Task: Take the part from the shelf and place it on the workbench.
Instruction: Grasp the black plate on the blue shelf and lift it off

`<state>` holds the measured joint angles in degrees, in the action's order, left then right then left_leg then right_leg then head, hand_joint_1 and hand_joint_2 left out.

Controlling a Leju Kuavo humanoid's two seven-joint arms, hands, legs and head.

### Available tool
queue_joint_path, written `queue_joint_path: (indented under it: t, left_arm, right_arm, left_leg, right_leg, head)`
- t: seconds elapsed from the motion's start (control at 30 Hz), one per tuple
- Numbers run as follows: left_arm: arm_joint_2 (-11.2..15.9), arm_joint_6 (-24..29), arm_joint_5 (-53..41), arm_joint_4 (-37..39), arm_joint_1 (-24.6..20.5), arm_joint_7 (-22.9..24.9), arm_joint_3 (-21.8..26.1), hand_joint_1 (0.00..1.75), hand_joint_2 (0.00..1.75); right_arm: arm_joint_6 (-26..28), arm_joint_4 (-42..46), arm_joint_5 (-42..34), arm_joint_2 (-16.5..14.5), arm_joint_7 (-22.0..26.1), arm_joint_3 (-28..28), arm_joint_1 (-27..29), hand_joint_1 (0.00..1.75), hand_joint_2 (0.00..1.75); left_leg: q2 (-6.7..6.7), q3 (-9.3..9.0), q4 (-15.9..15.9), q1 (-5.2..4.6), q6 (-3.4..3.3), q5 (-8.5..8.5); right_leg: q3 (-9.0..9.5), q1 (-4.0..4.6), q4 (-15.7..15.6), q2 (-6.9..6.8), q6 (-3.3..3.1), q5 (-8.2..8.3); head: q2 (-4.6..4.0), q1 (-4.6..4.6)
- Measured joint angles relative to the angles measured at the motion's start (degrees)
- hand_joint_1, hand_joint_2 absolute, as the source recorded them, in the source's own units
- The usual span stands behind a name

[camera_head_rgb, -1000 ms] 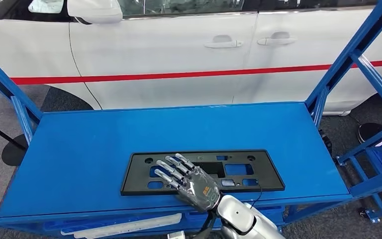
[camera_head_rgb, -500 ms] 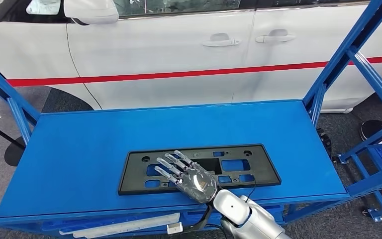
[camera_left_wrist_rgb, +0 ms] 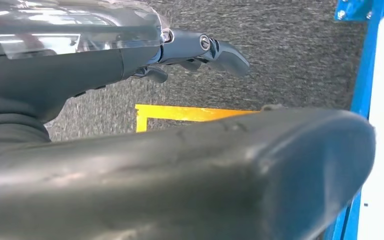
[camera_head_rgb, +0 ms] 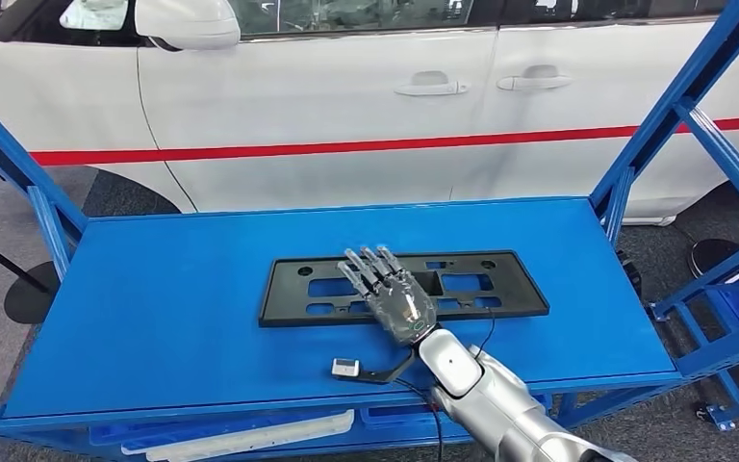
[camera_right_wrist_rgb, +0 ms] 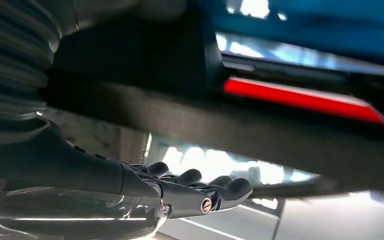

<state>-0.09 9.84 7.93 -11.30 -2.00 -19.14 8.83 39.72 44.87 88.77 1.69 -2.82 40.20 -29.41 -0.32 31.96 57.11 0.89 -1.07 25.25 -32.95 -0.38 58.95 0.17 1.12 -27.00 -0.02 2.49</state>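
Observation:
The part, a long black plastic plate frame (camera_head_rgb: 505,286) with several cut-outs, lies flat on the blue workbench top (camera_head_rgb: 173,318), about mid-depth and a little right of centre. My right hand (camera_head_rgb: 393,292) rests palm down on its middle, fingers stretched out straight and slightly apart, pointing toward the car. The hand covers the frame's centre. In the right wrist view the same fingers (camera_right_wrist_rgb: 200,189) lie extended and gripping nothing. My left hand (camera_left_wrist_rgb: 200,47) hangs beside the bench over grey floor, fingers loosely extended, nothing in it.
The small grey device on a black bracket just in front of the part is my right wrist camera. Blue frame posts (camera_head_rgb: 678,106) rise at both ends. A white car (camera_head_rgb: 346,106) stands close behind. A long white piece (camera_head_rgb: 241,435) sits on the lower shelf.
The black frame has slid away from the bench's front edge toward the car, with my right hand on it reaching farther forward. The wrist camera on its bracket has moved with my right arm and is now over the bench top.

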Motion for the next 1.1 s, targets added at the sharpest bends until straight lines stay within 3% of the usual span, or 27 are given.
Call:
queue_joint_path:
  t: [0.1, 0.13, 0.17, 0.2, 0.27, 0.33, 0.4, 0.5, 0.57, 0.63, 0.67, 0.7, 0.73, 0.8, 0.87, 0.93, 1.0, 1.07, 1.1]
  left_arm:
    - [0.01, -0.20, -0.23, 0.00, 0.15, -0.21, 0.18, 0.00, 0.00]
    - [0.02, -0.23, -0.25, 0.00, 0.26, -0.22, 0.22, 0.00, 0.00]
    - [0.03, -0.27, -0.26, 0.00, 0.36, -0.22, 0.27, 0.00, 0.00]
    - [0.03, -0.31, -0.27, 0.00, 0.43, -0.22, 0.33, 0.00, 0.00]
    - [-0.01, -0.38, -0.29, 0.00, 0.46, -0.23, 0.50, 0.00, 0.00]
    - [-0.20, -0.39, -0.28, 0.00, 0.44, -0.27, 0.71, 0.00, 0.00]
    - [-0.36, -0.39, -0.23, 0.00, 0.44, -0.46, 0.98, 0.00, 0.00]
    - [-0.25, -0.46, -0.21, 0.00, 0.45, -1.05, 1.19, 0.00, 0.00]
    - [-0.15, -0.63, -0.21, 0.00, 0.47, -1.34, 1.24, 0.00, 0.00]
    - [-0.07, -0.81, -0.22, 0.00, 0.64, -1.65, 1.31, 0.00, 0.00]
    - [-0.02, -0.86, -0.23, 0.01, 0.77, -1.81, 1.37, 0.00, 0.00]
    - [0.01, -0.90, -0.26, 0.01, 0.89, -1.98, 1.43, 0.00, 0.00]
    - [0.04, -0.90, -0.30, 0.01, 0.95, -2.14, 1.50, 0.00, 0.00]
    - [0.11, -0.93, -0.53, 0.00, 0.89, -2.78, 1.60, 0.00, 0.00]
    - [0.16, -0.99, -0.82, 0.00, 0.78, -4.06, 1.68, 0.00, 0.00]
    - [0.20, -1.01, -1.11, 0.00, 0.74, -5.29, 1.84, 0.00, 0.00]
    - [0.21, -1.11, -1.32, 0.00, 0.71, -6.01, 2.05, 0.00, 0.87]
    - [0.21, -1.45, -1.37, 0.00, 0.65, -6.74, 2.30, 0.00, 1.75]
    - [0.23, -1.66, -1.36, 0.00, 0.63, -7.12, 2.43, 0.00, 1.75]
  right_arm:
    - [0.37, -3.11, -0.34, 0.14, -0.16, -2.53, -0.57, 1.67, 1.75]
    - [0.49, -3.83, -0.37, 0.19, -0.14, -3.04, -0.60, 1.69, 1.75]
    - [0.56, -4.45, -0.37, 0.24, -0.13, -3.45, -0.61, 1.71, 1.75]
    - [0.61, -4.95, -0.37, 0.27, -0.14, -3.77, -0.61, 1.72, 1.75]
    - [0.64, -5.61, -0.28, 0.29, -0.36, -4.28, -0.68, 1.74, 1.75]
    - [0.71, -6.01, -0.09, 0.28, -0.72, -4.68, -0.86, 1.75, 1.75]
    - [0.78, -6.49, 0.04, 0.26, -0.84, -5.11, -1.09, 1.75, 1.75]
    - [0.80, -7.38, 0.06, 0.11, -0.59, -5.62, -1.82, 1.73, 1.75]
    - [0.80, -8.00, 0.07, -0.05, -0.34, -5.79, -2.15, 1.74, 1.75]
    - [0.80, -8.43, 0.08, -0.08, -0.14, -5.95, -2.03, 1.74, 1.75]
    - [0.80, -8.52, 0.08, -0.09, -0.07, -6.03, -1.93, 1.74, 1.75]
    - [0.80, -8.58, 0.08, -0.10, 0.09, -6.15, -1.87, 1.73, 1.75]
    - [0.80, -8.59, 0.08, -0.11, 0.24, -6.30, -1.86, 1.74, 1.75]
    - [0.80, -8.61, 0.08, -0.16, 0.58, -6.72, -1.92, 1.74, 1.75]
    - [0.80, -8.62, 0.07, -0.21, 0.90, -7.18, -2.03, 1.75, 1.75]
    - [0.80, -8.63, 0.03, -0.23, 1.17, -7.56, -2.09, 1.74, 1.75]
    - [0.80, -8.62, -0.05, -0.24, 1.33, -7.97, -2.12, 1.73, 1.75]
    - [0.80, -8.61, -0.10, -0.23, 1.58, -8.36, -2.12, 1.74, 1.75]
    - [0.80, -8.61, -0.13, -0.24, 1.80, -8.49, -2.08, 1.74, 1.75]
  left_leg:
    - [0.04, 0.47, -0.13, -0.08, -0.71, -0.36]
    - [0.06, 0.61, -0.12, -0.19, -0.78, -0.41]
    - [0.07, 0.69, -0.11, -0.31, -0.82, -0.44]
    - [0.07, 0.70, -0.10, -0.43, -0.84, -0.46]
    - [0.05, 0.55, -0.10, -0.68, -0.84, -0.47]
    - [0.04, 0.50, -0.04, -0.96, -0.59, -0.48]
    - [0.06, 0.52, -0.04, -0.95, -0.06, -0.55]
    - [0.05, 0.92, 0.96, -0.93, 0.89, 0.20]
    - [0.03, 3.22, 6.03, -0.66, 1.53, 3.29]
    - [0.05, 6.67, 13.58, -0.25, 2.18, 6.73]
    - [0.06, 7.64, 15.77, -0.04, 2.46, 7.21]
    - [0.08, 7.58, 15.79, 0.17, 2.71, 6.54]
    - [0.11, 6.38, 13.41, 0.37, 2.90, 4.85]
    - [0.14, 2.45, 5.40, 0.63, 3.09, 1.27]
    - [0.01, 0.37, 0.94, 0.53, 2.42, 0.12]
    - [-0.11, 0.43, 0.76, 0.33, 1.33, 0.24]
    - [-0.05, 0.42, 0.53, 0.40, 0.49, 0.01]
    - [0.05, 0.49, 0.30, 0.48, -0.17, -0.20]
    - [0.08, 0.63, 0.30, 0.41, -0.36, -0.22]
  right_leg:
    - [-4.80, -0.11, 10.18, -0.03, 0.63, -5.60]
    - [-6.42, -0.13, 13.53, -0.04, 0.71, -6.81]
    - [-7.17, -0.10, 15.12, -0.05, 0.66, -6.96]
    - [-6.71, -0.03, 14.32, -0.05, 0.46, -5.97]
    - [-2.73, 0.29, 6.85, -0.06, -0.49, -2.13]
    - [0.82, 0.72, -0.08, -0.26, -1.50, 0.19]
    - [1.55, 1.04, -1.94, -0.43, -1.89, 0.44]
    - [1.85, 0.58, -2.92, -0.56, -2.38, 1.19]
    - [1.96, 0.24, -3.41, -0.79, -2.63, 1.60]
    - [1.78, 0.18, -3.38, -0.86, -2.73, 1.63]
    - [1.76, 0.14, -3.33, -0.85, -2.69, 1.61]
    - [1.77, 0.05, -3.24, -0.82, -2.60, 1.56]
    - [1.83, -0.06, -3.10, -0.78, -2.44, 1.46]
    - [1.80, -0.14, -2.51, -0.66, -1.81, 1.04]
    - [1.54, 0.00, -1.95, -0.51, -1.09, 0.74]
    - [1.39, 0.04, -1.89, -0.39, -0.43, 0.79]
    - [1.10, -0.17, -1.15, -0.33, 0.18, 0.15]
    - [-1.12, -0.35, 3.52, -0.26, 0.58, -2.72]
    - [-3.10, -0.37, 7.48, -0.25, 0.70, -4.67]
  head:
    - [0.00, 0.00]
    - [0.00, 0.00]
    - [0.00, 0.00]
    - [0.00, 0.00]
    - [0.00, 0.00]
    - [0.00, 0.01]
    - [0.00, 0.01]
    - [0.00, 0.01]
    - [0.00, 0.01]
    - [0.00, 0.02]
    - [0.00, 0.01]
    - [0.00, 0.02]
    - [0.00, 0.02]
    - [0.00, 0.02]
    - [0.00, 0.01]
    - [0.00, 0.00]
    - [0.00, 0.00]
    - [0.00, 0.00]
    - [0.00, 0.00]
